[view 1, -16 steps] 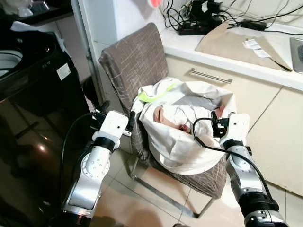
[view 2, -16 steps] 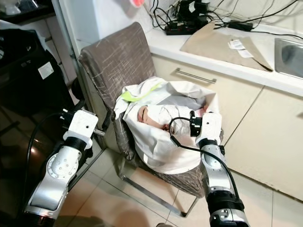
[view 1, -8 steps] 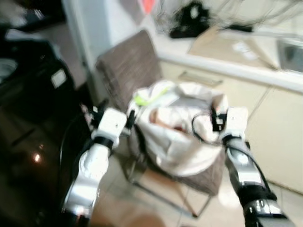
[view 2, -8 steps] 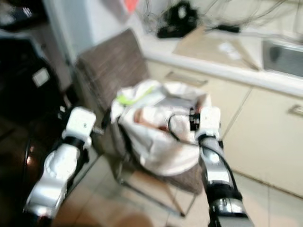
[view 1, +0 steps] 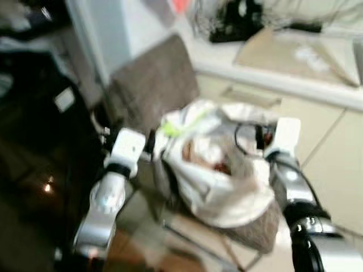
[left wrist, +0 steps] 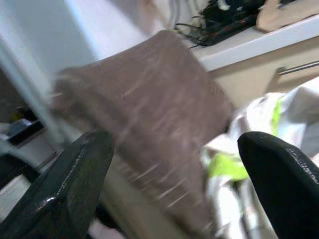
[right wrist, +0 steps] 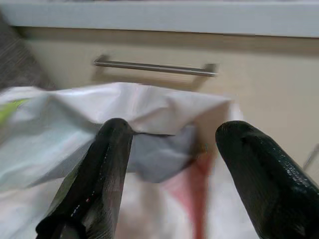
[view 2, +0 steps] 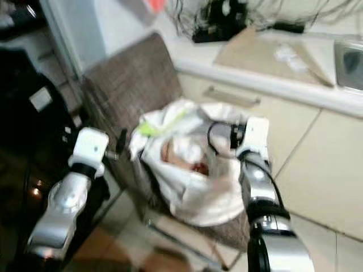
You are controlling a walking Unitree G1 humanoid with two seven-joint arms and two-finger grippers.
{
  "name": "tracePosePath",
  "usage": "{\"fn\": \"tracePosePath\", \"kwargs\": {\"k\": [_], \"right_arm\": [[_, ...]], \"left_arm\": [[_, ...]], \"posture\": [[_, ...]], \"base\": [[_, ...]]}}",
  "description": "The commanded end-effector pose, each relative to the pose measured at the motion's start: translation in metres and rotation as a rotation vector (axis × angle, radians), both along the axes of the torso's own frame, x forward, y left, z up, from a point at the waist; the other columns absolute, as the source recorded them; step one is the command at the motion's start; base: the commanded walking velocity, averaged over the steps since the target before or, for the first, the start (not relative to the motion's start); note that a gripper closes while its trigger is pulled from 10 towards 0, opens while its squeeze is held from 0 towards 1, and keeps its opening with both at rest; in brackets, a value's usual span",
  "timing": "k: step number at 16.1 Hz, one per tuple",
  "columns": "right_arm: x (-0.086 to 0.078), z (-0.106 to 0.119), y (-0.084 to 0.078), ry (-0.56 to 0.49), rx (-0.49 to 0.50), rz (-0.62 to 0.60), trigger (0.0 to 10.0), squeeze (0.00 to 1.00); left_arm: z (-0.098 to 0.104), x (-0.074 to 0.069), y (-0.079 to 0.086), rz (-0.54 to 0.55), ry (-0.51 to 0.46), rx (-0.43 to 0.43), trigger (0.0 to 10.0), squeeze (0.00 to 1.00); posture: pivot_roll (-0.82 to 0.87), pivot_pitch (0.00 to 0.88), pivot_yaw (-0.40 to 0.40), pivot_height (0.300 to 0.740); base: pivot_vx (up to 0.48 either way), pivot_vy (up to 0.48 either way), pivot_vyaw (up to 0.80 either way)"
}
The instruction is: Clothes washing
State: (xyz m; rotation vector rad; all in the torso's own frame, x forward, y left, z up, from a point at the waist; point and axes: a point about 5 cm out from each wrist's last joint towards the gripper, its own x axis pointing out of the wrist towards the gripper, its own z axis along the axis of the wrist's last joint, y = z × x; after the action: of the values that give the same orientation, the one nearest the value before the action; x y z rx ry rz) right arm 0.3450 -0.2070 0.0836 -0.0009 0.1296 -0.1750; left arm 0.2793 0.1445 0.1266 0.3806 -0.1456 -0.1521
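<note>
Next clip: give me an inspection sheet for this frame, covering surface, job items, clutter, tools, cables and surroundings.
Surface: brown fabric chair on a metal frame, standing on a tiled floor.
Job's things: white laundry bag, open-topped, on the chair seat with clothes inside; a yellow-green patch near its rim.
Clutter: papers on a brown sheet on the counter.
Grippers: left tool open, facing the chair back beside the bag; right tool open, at the bag's rim on the cabinet side.
Cables: black cable looped at the right wrist; tangle of black cords on the counter.
Surroundings: cream cabinet with a bar handle; dark appliance on the robot's left. Head views blurred.
</note>
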Motion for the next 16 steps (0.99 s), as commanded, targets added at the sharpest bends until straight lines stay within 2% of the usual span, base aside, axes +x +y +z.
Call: {"fn": "tracePosePath", "kwargs": {"k": [1, 3, 5, 6, 8, 9, 10, 11, 14, 15, 16], "right_arm": [[0.001, -0.002, -0.013, 0.04, 0.04, -0.053, 10.0, 0.0], [0.008, 0.001, -0.019, 0.083, 0.141, -0.134, 10.0, 0.0], [0.007, -0.008, -0.014, 0.135, 0.164, -0.133, 10.0, 0.0], [0.004, -0.016, -0.011, 0.181, 0.215, -0.151, 10.0, 0.0], [0.006, -0.017, 0.0, 0.188, 0.177, -0.088, 10.0, 0.0], [0.006, -0.02, 0.003, 0.203, 0.237, -0.101, 10.0, 0.0], [0.005, -0.023, 0.005, 0.22, 0.297, -0.123, 10.0, 0.0], [0.003, -0.026, 0.006, 0.235, 0.287, -0.128, 10.0, 0.0], [0.0, -0.031, 0.009, 0.288, 0.165, -0.084, 10.0, 0.0], [-0.002, -0.035, 0.009, 0.306, 0.192, -0.086, 10.0, 0.0], [-0.005, -0.04, 0.009, 0.34, 0.294, -0.118, 10.0, 0.0]], "left_arm": [[0.001, -0.003, -0.004, -0.022, 0.003, -0.001, 10.0, 0.0], [0.003, -0.01, 0.002, -0.026, 0.012, 0.008, 10.0, 0.0], [0.007, -0.026, 0.013, -0.023, 0.028, 0.04, 10.0, 0.0], [0.009, -0.032, 0.022, -0.015, 0.045, 0.069, 10.0, 0.0], [0.016, -0.044, 0.036, -0.006, 0.056, 0.117, 10.0, 0.0], [0.021, -0.049, 0.041, 0.007, 0.056, 0.133, 10.0, 0.0], [0.024, -0.053, 0.042, 0.008, 0.057, 0.139, 10.0, 0.0], [0.026, -0.057, 0.044, 0.011, 0.061, 0.153, 10.0, 0.0], [0.026, -0.066, 0.043, 0.017, 0.093, 0.154, 10.0, 0.0], [0.027, -0.067, 0.042, 0.019, 0.096, 0.148, 10.0, 0.0], [0.027, -0.067, 0.04, 0.018, 0.099, 0.145, 10.0, 0.0]], "posture": [[0.01, 0.052, 0.025, 0.722], [0.03, 0.073, 0.035, 0.722], [0.09, 0.138, 0.069, 0.722], [0.12, 0.168, 0.083, 0.722], [0.18, 0.201, 0.109, 0.722], [0.22, 0.217, 0.116, 0.722], [0.22, 0.218, 0.116, 0.722], [0.24, 0.224, 0.116, 0.722], [0.25, 0.226, 0.106, 0.722], [0.25, 0.228, 0.101, 0.722], [0.24, 0.228, 0.096, 0.722]], "base": [[0.0, 0.0, 0.0], [0.0, 0.0, 0.0], [0.0, 0.0, 0.0], [0.0, 0.0, 0.0], [0.0, 0.0, 0.0], [0.0, 0.0, 0.0], [0.0, 0.0, 0.0], [0.0, 0.0, 0.0], [0.0, 0.0, 0.0], [0.0, 0.0, 0.0], [0.0, 0.0, 0.0]]}}
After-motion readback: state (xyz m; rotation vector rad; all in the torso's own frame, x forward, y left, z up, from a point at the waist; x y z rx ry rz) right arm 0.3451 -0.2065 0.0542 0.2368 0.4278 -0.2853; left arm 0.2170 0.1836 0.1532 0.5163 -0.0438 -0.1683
